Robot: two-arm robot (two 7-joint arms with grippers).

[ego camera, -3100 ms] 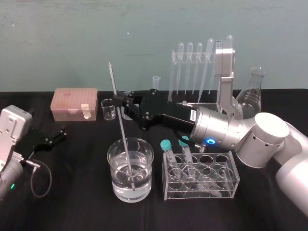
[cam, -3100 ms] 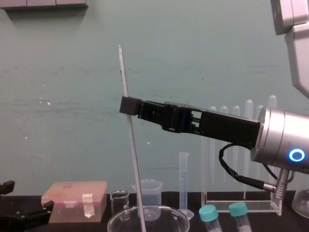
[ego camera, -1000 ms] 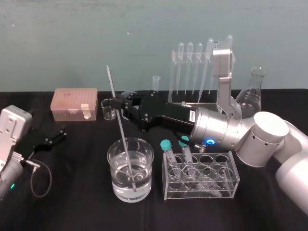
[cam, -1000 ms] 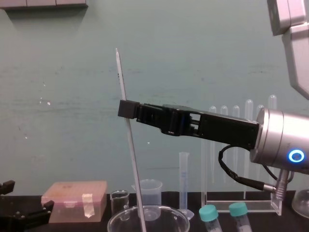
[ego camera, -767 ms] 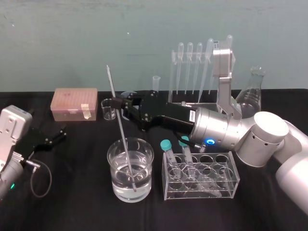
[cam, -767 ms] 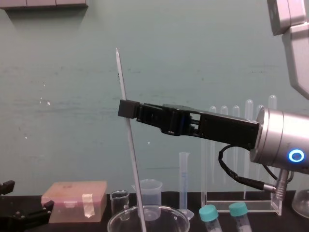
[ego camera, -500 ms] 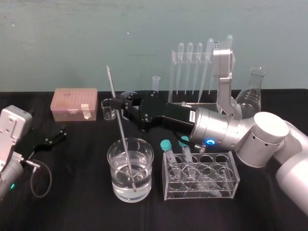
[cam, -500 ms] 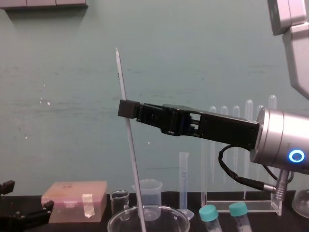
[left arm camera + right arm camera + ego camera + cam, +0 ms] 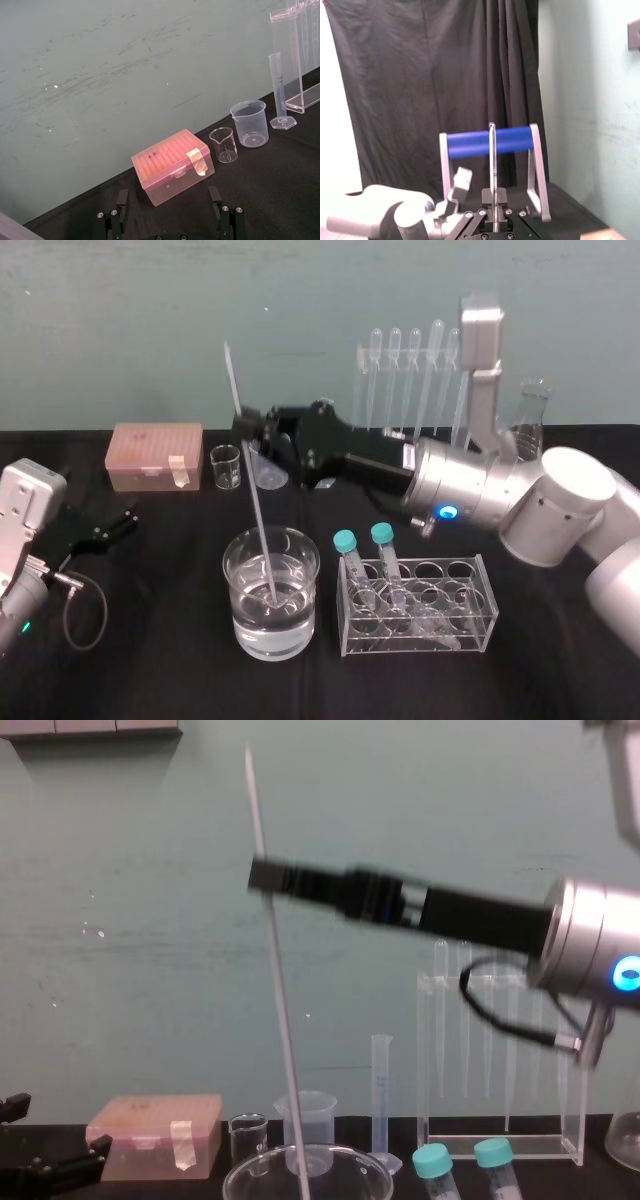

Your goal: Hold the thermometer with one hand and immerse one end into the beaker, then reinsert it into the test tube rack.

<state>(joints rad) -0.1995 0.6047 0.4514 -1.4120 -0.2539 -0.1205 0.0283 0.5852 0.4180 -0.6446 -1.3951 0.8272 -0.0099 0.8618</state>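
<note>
The thermometer [image 9: 253, 490], a long thin white rod, stands nearly upright, and my right gripper [image 9: 243, 428] is shut on its upper part. Its lower end sits inside the beaker [image 9: 300, 625], a wide glass vessel partly filled with water. From the chest view the thermometer [image 9: 281, 1020] runs from high above my right gripper [image 9: 262, 877] down into the beaker's rim [image 9: 305, 1165]. The pipette stand, a tall clear frame holding pipettes, stands behind the right arm. My left gripper [image 9: 110, 525] is held open above the table at the left, its fingers [image 9: 120, 220] wide apart.
A pink tip box [image 9: 157, 455], a tiny glass beaker [image 9: 226, 466], a plastic spouted beaker [image 9: 250, 123] and a graduated cylinder [image 9: 279, 87] line the back. A low clear rack [image 9: 415, 615] with teal-capped tubes stands right of the beaker. A conical flask [image 9: 530, 405] is far right.
My right gripper has risen with the thermometer, so the rod's lower end sits higher in the beaker. The left arm has not moved.
</note>
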